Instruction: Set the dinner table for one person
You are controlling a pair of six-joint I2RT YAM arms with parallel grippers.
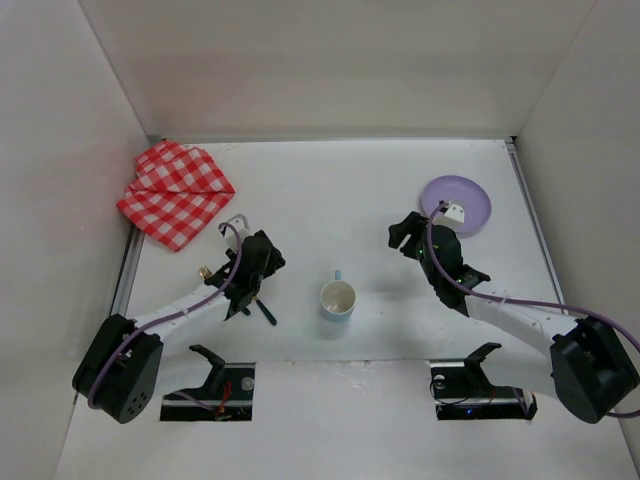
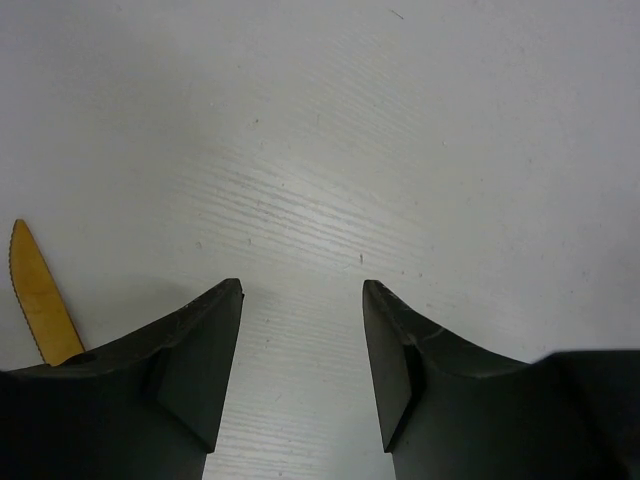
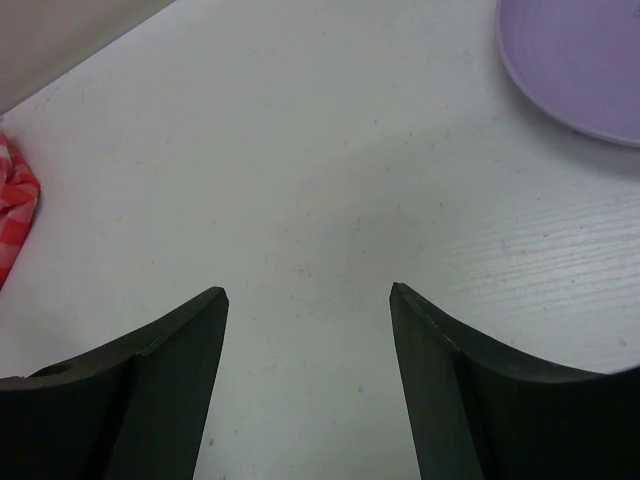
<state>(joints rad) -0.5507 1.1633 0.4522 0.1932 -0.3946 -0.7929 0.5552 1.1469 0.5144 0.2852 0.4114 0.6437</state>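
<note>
The dinner table is a plain white top with thin metal rails. On it stand a white cup with a blue handle near the front middle and a purple plate at the right back. My left gripper hovers low, left of the cup. It is open over bare table, and a yellow serrated knife blade lies just to its left. My right gripper is open over bare table, with the plate's rim off to its upper right.
A red-and-white checked cloth lies folded at the back left, and its edge shows in the right wrist view. A slim dark piece sticks out below the left gripper. White walls enclose the table on three sides.
</note>
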